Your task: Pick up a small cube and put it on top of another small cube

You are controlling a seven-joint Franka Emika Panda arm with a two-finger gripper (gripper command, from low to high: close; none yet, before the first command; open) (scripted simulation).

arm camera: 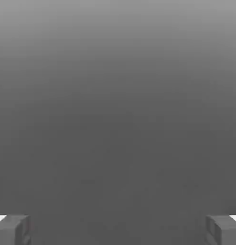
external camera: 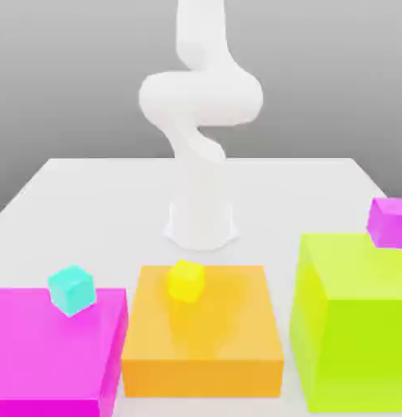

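You had no deep-blue cube to log. Your tool (arm camera: 118,229) stood spread wide, pinching nothing. On the white tabletop (external camera: 98,195): cyan cube (external camera: 72,288) atop magenta block (external camera: 54,350), yellow cube (external camera: 186,280) atop orange block (external camera: 203,330), small magenta cube (external camera: 390,220) on lime block (external camera: 355,318).

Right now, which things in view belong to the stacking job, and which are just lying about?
Job: cyan cube, yellow cube, small magenta cube, tool (open).
Lying about: magenta block, orange block, lime block, table.
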